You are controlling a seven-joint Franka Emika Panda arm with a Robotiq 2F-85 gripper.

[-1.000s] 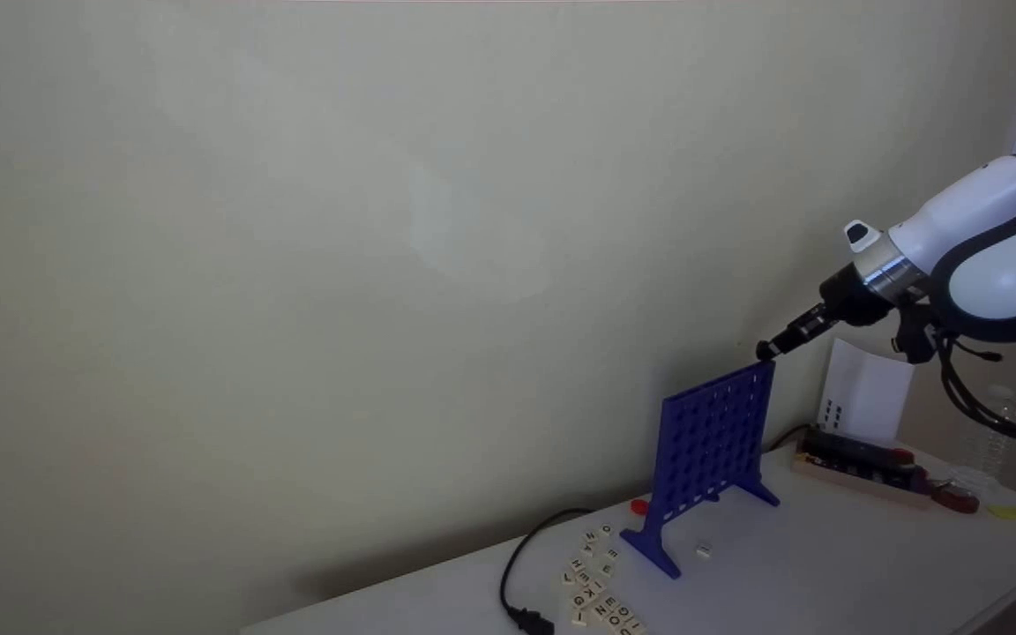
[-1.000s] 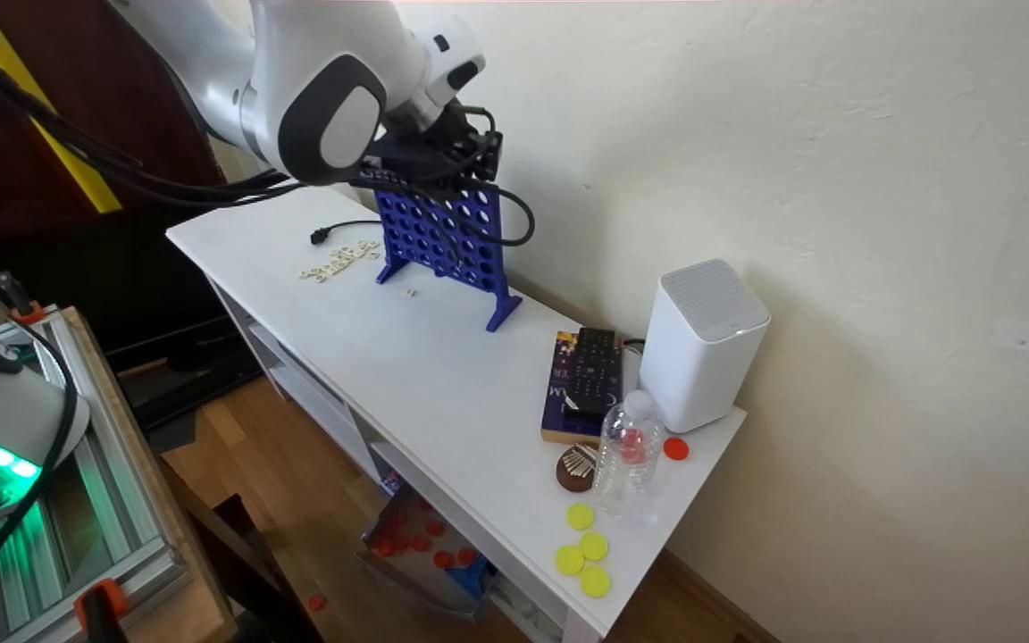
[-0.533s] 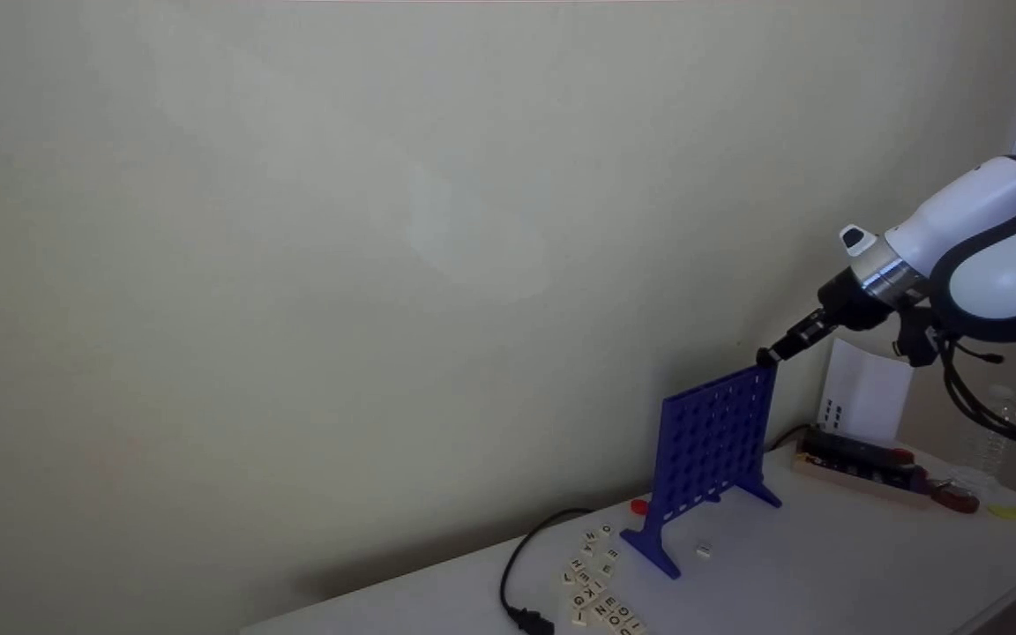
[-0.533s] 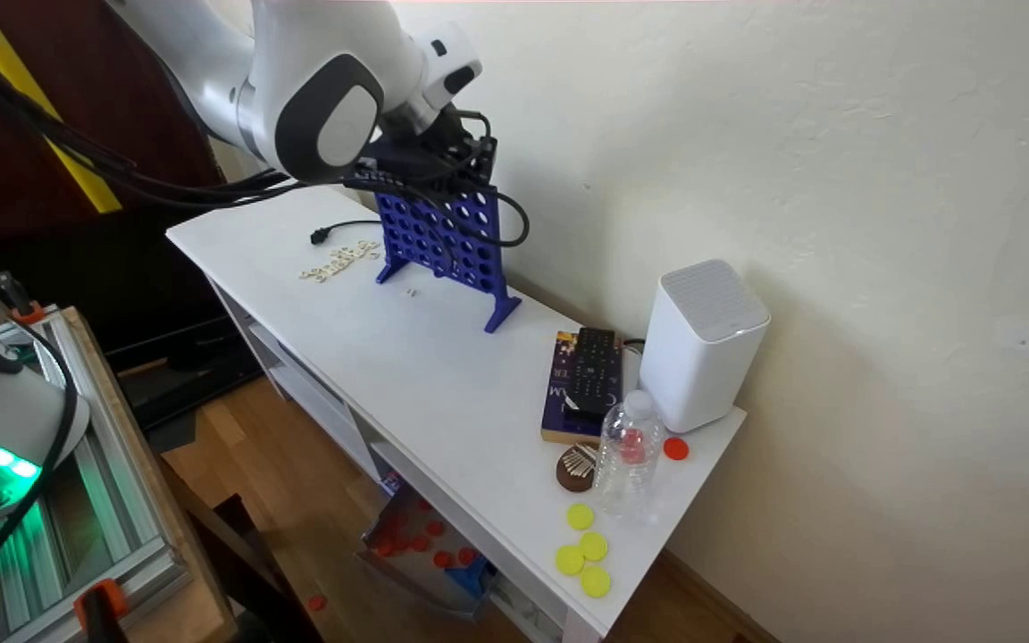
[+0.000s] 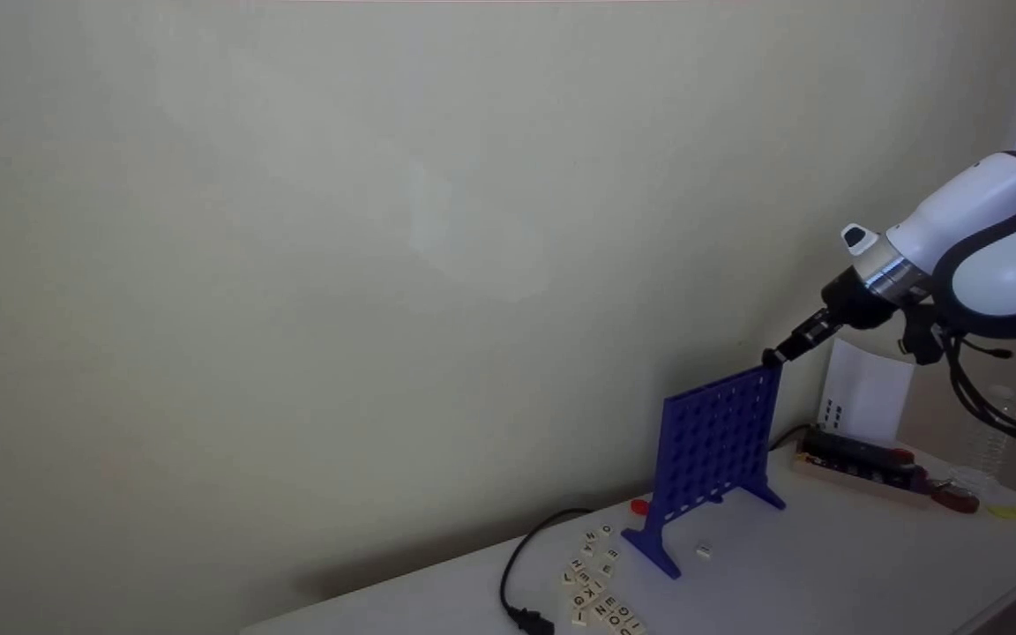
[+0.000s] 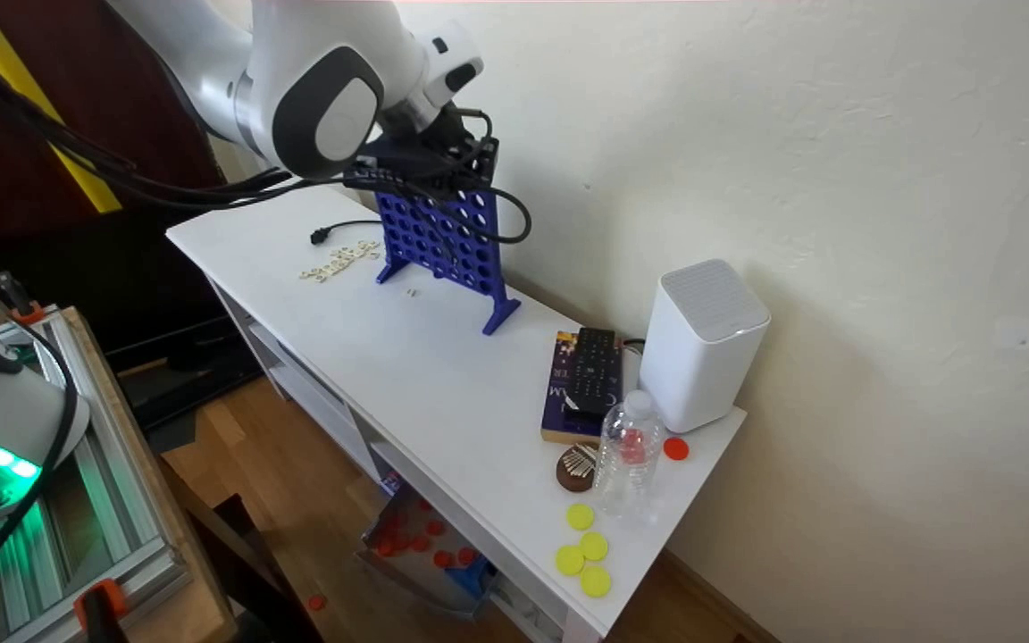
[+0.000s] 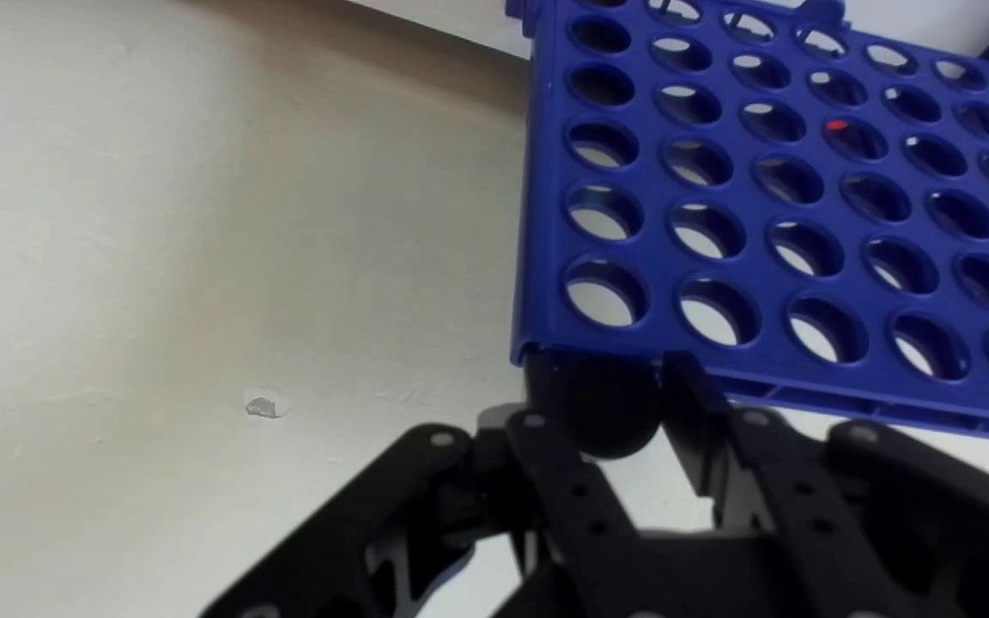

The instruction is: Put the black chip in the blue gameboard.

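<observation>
The blue gameboard [image 5: 720,441] stands upright on the white table close to the wall, in both exterior views. My gripper [image 7: 608,378] is at the top edge of its end column. Between the fingers [image 7: 685,386] sits the black chip [image 7: 610,416], gripped by its sides. The chip is against the gameboard's top rim; whether its lower edge is inside the slot cannot be told. In the wrist view, the lowest holes of that column look dark. In an exterior view the arm hides the fingertips and chip.
Letter tiles [image 5: 592,586] and a cable plug [image 5: 530,621] lie beyond the board. A red chip [image 5: 639,507] is behind it. Nearer are a book [image 6: 559,402] with a remote [image 6: 593,371], a white box [image 6: 702,357], a bottle [image 6: 626,473] and several yellow chips [image 6: 595,580].
My gripper has shifted slightly, still holding the chip at the top edge. The gameboard's end under it has moved a little along with it, toward the book.
</observation>
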